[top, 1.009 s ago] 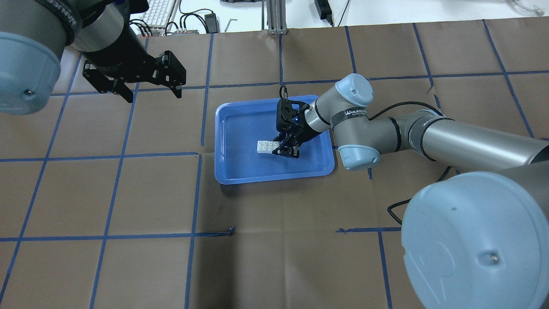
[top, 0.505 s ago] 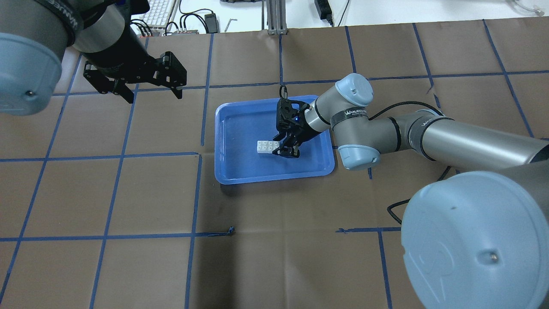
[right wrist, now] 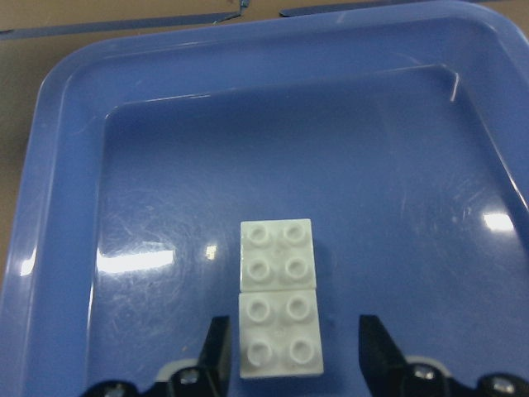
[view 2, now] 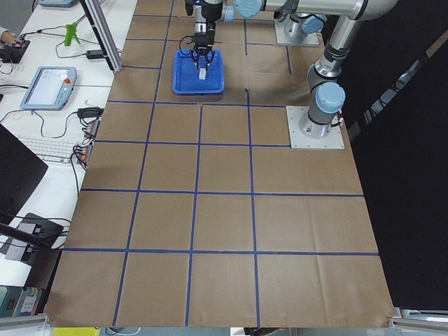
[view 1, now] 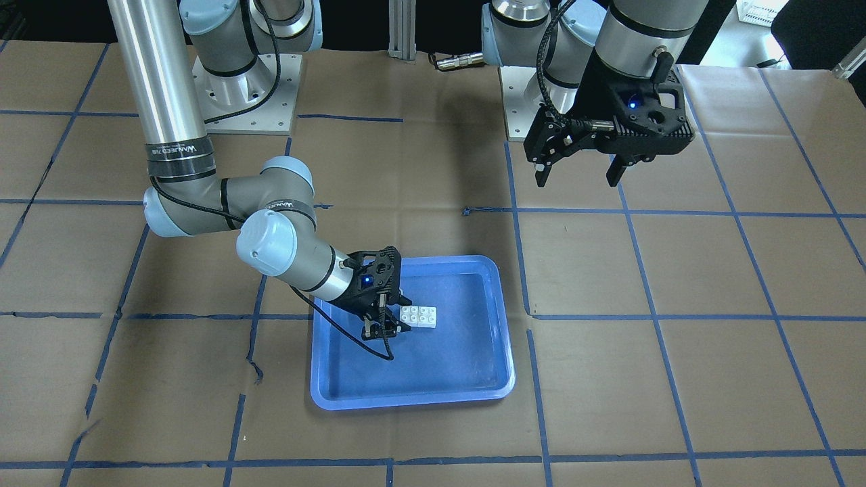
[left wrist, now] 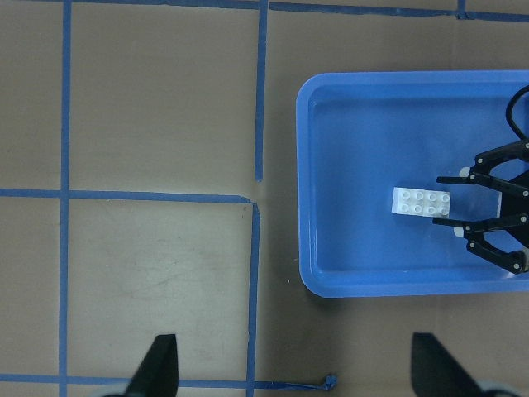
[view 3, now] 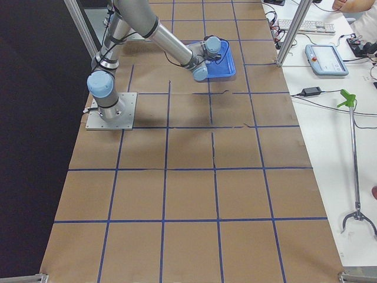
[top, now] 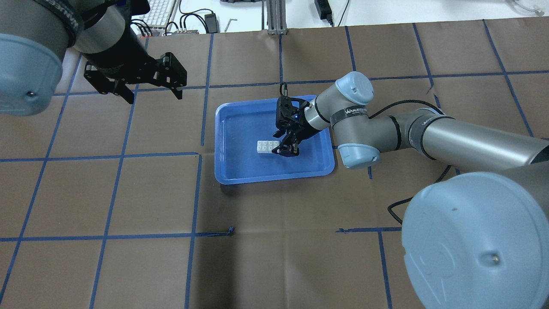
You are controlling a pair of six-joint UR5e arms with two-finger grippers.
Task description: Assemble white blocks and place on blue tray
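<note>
Right hand [top: 279, 145] apart astride white blocks [right wrist: 278, 298] in blue tray [top: 240, 128]; left hand [top: 153, 96] apart; arm band [top: 351, 113] reads "WANJEE…", rest unclear.

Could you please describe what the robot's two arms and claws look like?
The left arm and right arm are silver tubes with pale blue-grey joint caps and black bands bearing white lettering. A black cable runs along each. The left claw and right claw are black, two-fingered, with a small blue light on the housing behind them.
</note>
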